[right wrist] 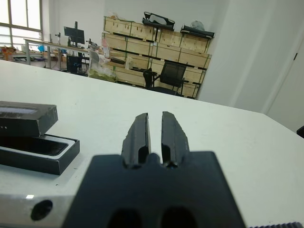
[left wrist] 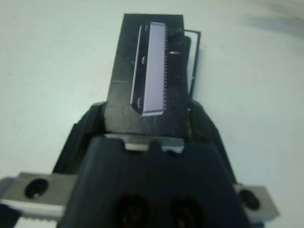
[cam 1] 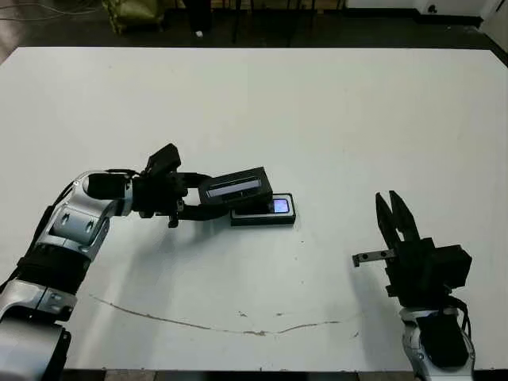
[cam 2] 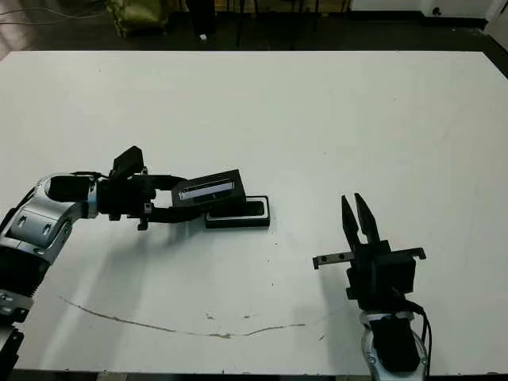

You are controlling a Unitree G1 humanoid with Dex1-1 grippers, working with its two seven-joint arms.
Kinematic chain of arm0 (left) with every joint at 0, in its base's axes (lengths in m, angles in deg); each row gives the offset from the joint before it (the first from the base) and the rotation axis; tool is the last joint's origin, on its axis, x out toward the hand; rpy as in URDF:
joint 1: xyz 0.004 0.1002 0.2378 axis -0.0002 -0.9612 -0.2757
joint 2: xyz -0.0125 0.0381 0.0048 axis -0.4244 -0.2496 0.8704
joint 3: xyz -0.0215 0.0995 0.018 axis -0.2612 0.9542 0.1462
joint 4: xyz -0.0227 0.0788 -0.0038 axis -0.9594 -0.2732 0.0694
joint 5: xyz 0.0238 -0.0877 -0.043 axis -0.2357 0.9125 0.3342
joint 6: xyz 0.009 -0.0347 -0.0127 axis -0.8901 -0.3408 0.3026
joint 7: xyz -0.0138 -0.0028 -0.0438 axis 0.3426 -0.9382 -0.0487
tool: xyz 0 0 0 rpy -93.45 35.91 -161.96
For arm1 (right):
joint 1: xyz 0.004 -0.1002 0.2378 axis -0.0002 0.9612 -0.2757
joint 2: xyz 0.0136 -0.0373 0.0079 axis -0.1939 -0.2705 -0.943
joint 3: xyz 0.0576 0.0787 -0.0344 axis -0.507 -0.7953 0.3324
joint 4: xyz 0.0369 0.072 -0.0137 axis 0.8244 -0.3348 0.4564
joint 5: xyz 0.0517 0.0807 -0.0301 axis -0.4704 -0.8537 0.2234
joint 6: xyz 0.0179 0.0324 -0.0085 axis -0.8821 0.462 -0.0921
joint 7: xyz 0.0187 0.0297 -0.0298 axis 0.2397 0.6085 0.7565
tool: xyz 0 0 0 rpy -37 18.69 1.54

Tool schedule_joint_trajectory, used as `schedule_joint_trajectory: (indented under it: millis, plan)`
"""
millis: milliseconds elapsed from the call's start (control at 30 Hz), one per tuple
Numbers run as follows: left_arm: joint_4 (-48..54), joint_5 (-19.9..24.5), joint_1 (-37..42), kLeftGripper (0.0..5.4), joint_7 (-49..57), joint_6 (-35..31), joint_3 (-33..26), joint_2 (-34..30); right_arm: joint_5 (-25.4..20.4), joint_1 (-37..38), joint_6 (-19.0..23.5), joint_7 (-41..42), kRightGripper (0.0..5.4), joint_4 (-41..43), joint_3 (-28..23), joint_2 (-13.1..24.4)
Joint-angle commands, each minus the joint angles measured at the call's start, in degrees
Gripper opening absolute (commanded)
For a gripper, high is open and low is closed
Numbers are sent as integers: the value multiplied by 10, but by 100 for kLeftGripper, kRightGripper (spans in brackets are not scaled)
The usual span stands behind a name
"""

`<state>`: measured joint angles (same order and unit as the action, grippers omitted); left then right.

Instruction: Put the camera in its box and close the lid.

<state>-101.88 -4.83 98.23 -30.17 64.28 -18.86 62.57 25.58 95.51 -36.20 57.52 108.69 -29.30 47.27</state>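
Observation:
The box [cam 1: 266, 214], a shallow black tray with a white lining, rests flat near the middle of the table. The camera [cam 1: 280, 206] lies inside it, its bluish glossy patch showing at the right end. My left gripper [cam 1: 198, 198] is shut on the lid [cam 1: 232, 187], black with a silvery-grey strip. The lid hangs tilted just above the box's left half and hides that part. In the left wrist view the lid [left wrist: 149, 71] sits between my fingers, with the box's rim [left wrist: 194, 57] beyond it. My right gripper [cam 1: 395, 214] stands shut and empty, well right of the box.
A thin crack-like mark [cam 1: 238, 327] runs along the table's front part. The table's far edge [cam 1: 254, 48] meets a dark floor. In the right wrist view the box [right wrist: 42, 152] and lid [right wrist: 23, 118] lie off to one side, with crates and chairs beyond the table.

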Motion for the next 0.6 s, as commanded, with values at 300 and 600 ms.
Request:
schedule_joint_trajectory:
  millis: [300,600]
  plan:
    - [-40,-37,23,235,-31,15,28,1,3,10,15,-5,0,-1,1,0]
    - [-54,-39,28,235,-67,27,37,-3,-1,11,25,-4,0,6,3,-2]
